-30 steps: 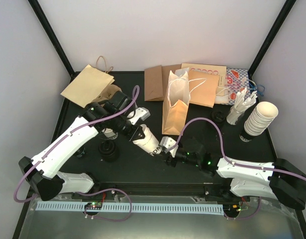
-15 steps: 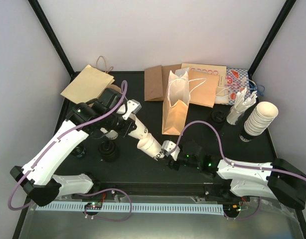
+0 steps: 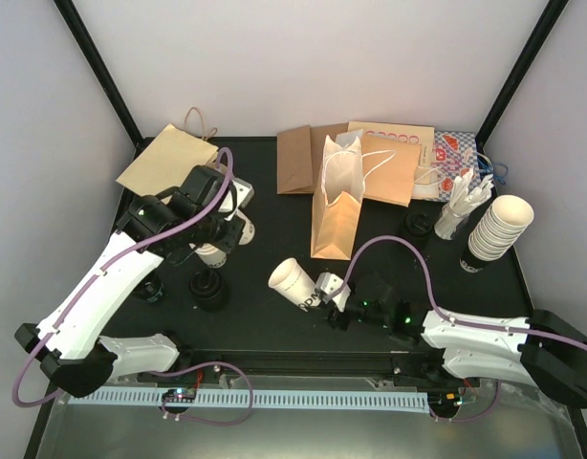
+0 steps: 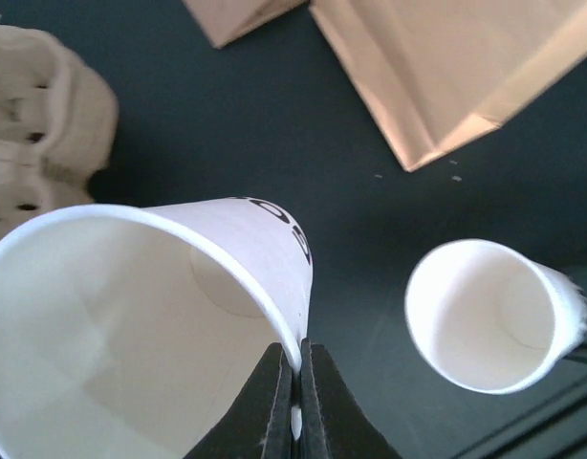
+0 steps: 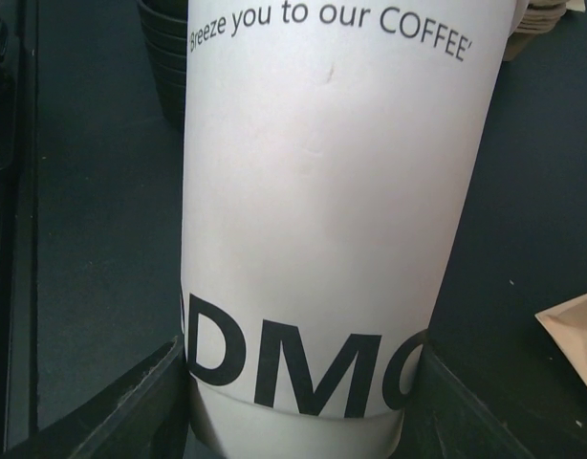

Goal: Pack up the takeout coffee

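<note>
- Left gripper (image 4: 295, 387): jaws pinched tight on the rim of the rim-held cup (image 4: 131, 316), one finger inside the wall and one outside.
- Right gripper (image 5: 303, 416): jaws part-way apart, clamped on either side of the printed cup (image 5: 322, 220) near its base.
- Rim-held cup: cream-white paper, no lid, empty inside. It hangs over the left part of the table (image 3: 274, 320), near the pulp carrier tray (image 4: 45, 124). There is black lettering on its side, too curved away to read.
- Printed cup: cream-white paper, no lid, empty. It is tipped over at near-centre with its mouth toward the far left, just before the near end of the kraft bag (image 3: 336, 206). Whether it touches the table cannot be told.
- Writing on the printed cup: "Breeze you to our COFFEE'" in small type; below it, large black letters "DMC", cut off by the jaws.
- Kraft bag: tan paper, white cord handles; contents not visible.
- Cup stack (image 3: 499, 229): lidless cream cups nested together, at the right edge.
- Black lids (image 3: 209, 289): a short stack, left of centre.
</note>
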Tool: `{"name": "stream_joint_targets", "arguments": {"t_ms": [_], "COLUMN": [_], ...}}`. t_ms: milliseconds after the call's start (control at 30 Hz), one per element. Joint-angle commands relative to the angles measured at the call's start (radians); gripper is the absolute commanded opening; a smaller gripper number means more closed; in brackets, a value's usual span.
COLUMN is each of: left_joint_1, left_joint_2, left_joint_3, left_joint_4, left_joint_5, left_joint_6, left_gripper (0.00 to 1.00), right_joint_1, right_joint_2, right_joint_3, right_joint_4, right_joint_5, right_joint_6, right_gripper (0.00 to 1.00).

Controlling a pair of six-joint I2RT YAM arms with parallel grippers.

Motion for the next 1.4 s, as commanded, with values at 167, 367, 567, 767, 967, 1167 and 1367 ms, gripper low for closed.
{"name": "stream_joint_targets", "arguments": {"t_ms": [167, 367, 567, 767, 967, 1167, 1367], "left_joint_1": [0.012, 0.028, 0.044, 0.055, 0.061, 0.068, 0.072], "left_joint_2": [0.014, 0.046, 0.079, 0.12, 0.128, 0.168, 0.195], "left_joint_3": [0.073, 0.027, -0.006, -0.012, -0.054, -0.056, -0.067], "left_joint_4": [-0.079, -0.071, -0.071, -0.071, -0.054, -0.074, -0.073], "left_joint_5": [-0.299, -0.304, -0.366, -0.388, -0.389, -0.384, -0.354], "left_joint_6": [-0.068, -0.064, -0.054, -0.058, -0.062, -0.085, -0.094], "left_gripper": [0.02, 0.02, 0.02, 0.02, 0.01, 0.02, 0.02], "right_joint_1": [0.005, 0.005, 0.005, 0.005, 0.005, 0.005, 0.005], "right_joint_2": [-0.092, -0.116, -0.129, -0.146, -0.142, -0.144, -0.147], "right_joint_3": [-0.046, -0.062, -0.07, -0.072, -0.068, -0.062, -0.057], "right_joint_4": [0.045, 0.05, 0.047, 0.037, 0.04, 0.04, 0.034], "right_joint_5": [0.055, 0.069, 0.068, 0.074, 0.07, 0.064, 0.067], "right_joint_6": [0.032, 0.04, 0.045, 0.046, 0.045, 0.043, 0.032], "right_gripper": [0.61, 0.61, 0.61, 0.61, 0.61, 0.61, 0.61]}}
